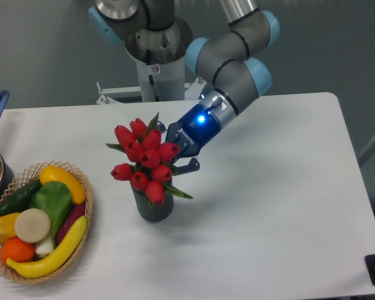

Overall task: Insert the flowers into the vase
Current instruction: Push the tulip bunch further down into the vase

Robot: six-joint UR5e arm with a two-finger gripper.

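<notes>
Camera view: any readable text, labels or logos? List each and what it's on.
Gripper body: a line of white lettering along the blue housing, reading "ROBOTIQ".
Arm base: a small white label with a red mark, unreadable.
Flowers, vase, basket: no text visible.
</notes>
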